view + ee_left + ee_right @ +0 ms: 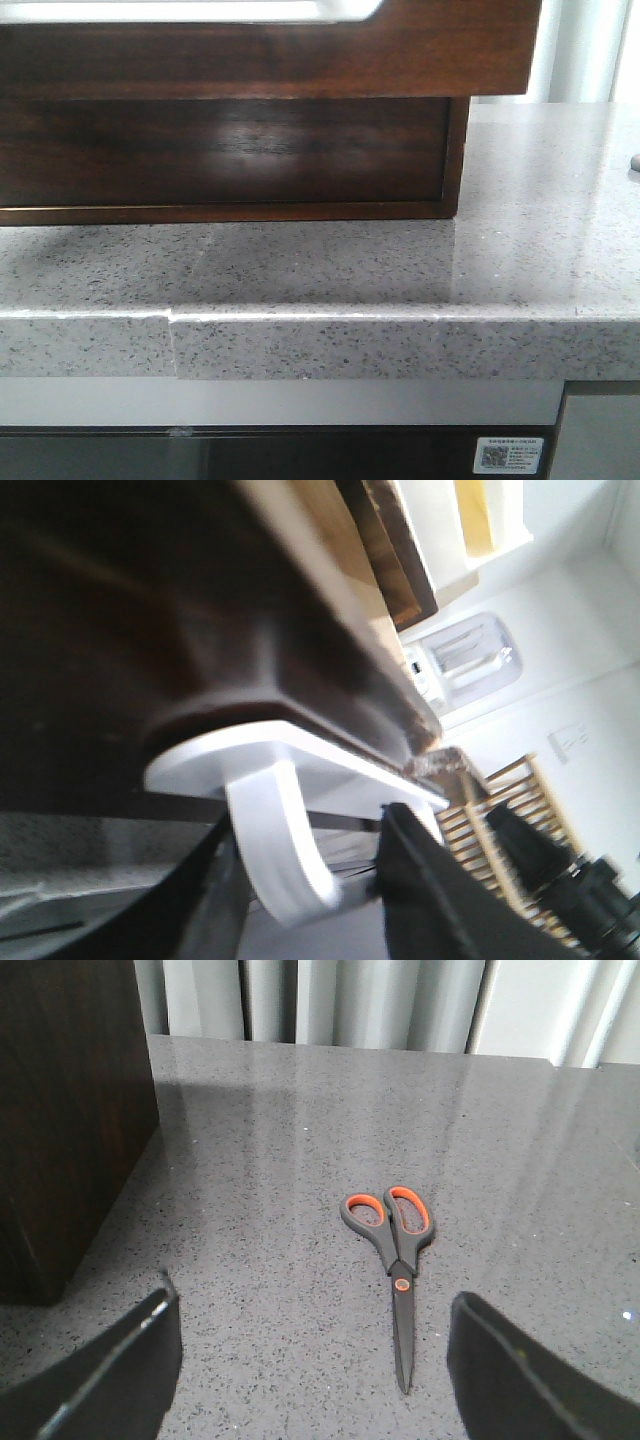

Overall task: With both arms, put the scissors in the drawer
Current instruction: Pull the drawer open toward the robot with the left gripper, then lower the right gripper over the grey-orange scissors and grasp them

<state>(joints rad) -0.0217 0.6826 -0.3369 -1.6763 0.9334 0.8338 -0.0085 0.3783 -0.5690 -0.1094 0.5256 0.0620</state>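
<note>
The dark brown drawer [300, 60] juts forward over the cabinet body [220, 150], with a pale whitish area [200, 10] along its top edge. In the left wrist view the drawer front [150, 610] carries a white curved handle [275, 830]. My left gripper [310, 880] straddles that handle; one finger touches it and a gap shows at the other. The grey scissors with orange-lined loops [395, 1250] lie flat on the countertop, blades toward my right gripper [315, 1360], which is open, empty and above them. Neither gripper shows in the front view.
The speckled grey stone countertop [400, 270] has a thick front edge. The cabinet's dark side [60, 1110] stands beside the scissors. Grey curtains [320, 1000] hang behind the counter. A small dark object [634, 160] sits at the counter's right edge.
</note>
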